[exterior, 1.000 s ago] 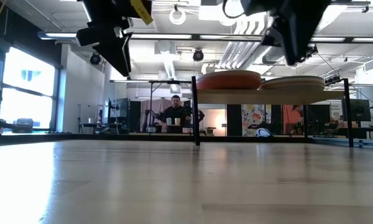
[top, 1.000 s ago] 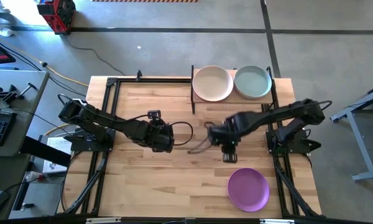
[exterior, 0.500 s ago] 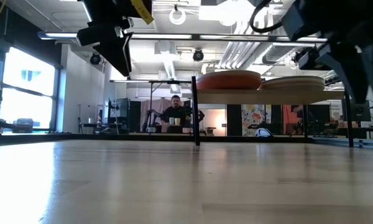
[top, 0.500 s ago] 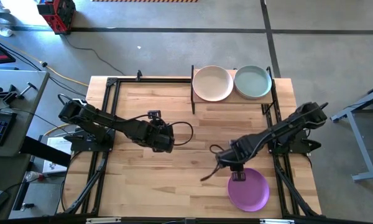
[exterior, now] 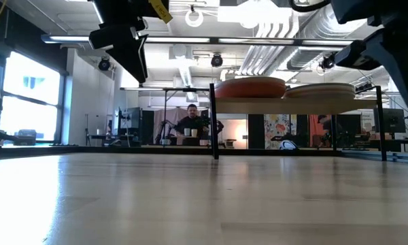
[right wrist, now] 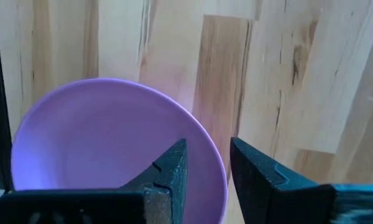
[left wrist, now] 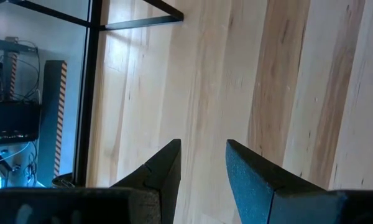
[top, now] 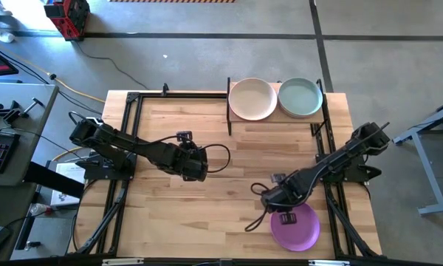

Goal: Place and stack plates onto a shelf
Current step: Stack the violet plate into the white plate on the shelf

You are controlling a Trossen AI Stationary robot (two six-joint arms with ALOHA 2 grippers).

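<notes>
Over the surface: right claw is hovering, fingers spread, straddling the purple plate's rim.
Left claw: is hanging spread mid-surface.
Shelf: is carrying cream plate, pale green plate.

Right gripper: hovering over the round matte purple plate's near-left rim.
Left gripper: hanging mid-table.
Pale wooden shelf: carrying a cream plate and a pale green plate.
</notes>
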